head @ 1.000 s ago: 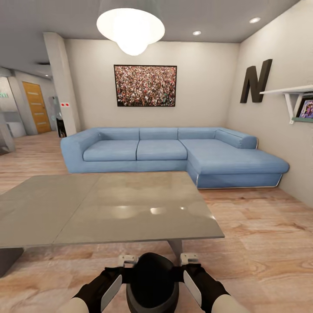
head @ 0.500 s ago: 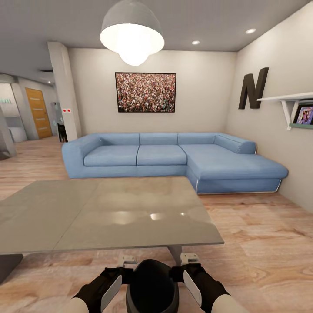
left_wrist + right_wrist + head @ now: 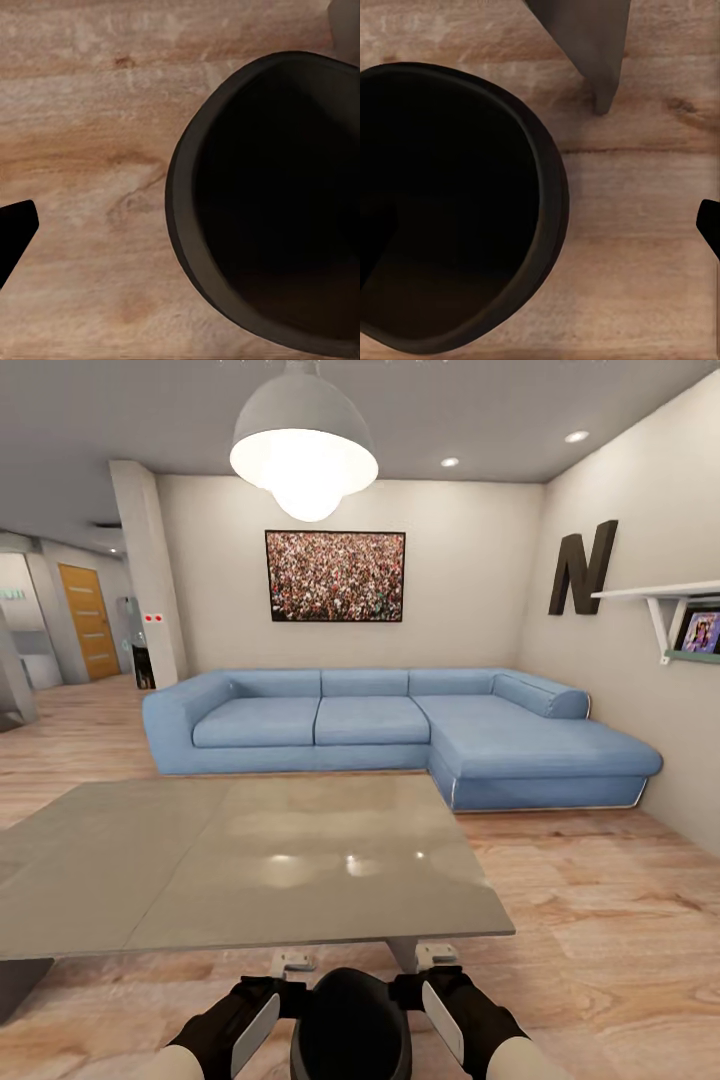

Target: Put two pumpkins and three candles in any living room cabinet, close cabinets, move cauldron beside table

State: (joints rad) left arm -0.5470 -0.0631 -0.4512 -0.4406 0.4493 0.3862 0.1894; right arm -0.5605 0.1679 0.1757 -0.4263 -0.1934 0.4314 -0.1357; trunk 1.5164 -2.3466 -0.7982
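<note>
Looking down, you see the cauldron (image 3: 350,1025) cut off by the frame's lower edge, held between your left hand (image 3: 262,1010) and right hand (image 3: 440,1005), just before the desk (image 3: 250,860). Each hand straddles the rim, one finger (image 3: 375,240) lost in the dark mouth; whether they pinch it, you cannot tell. It is matte black, round-bellied, over plank floor (image 3: 90,135) beside the desk leg (image 3: 592,45).

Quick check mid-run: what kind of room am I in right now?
A living room, by the look of it: a blue corner sofa against the far wall, a low grey coffee table ahead, and a framed picture under a dome pendant lamp.
</note>
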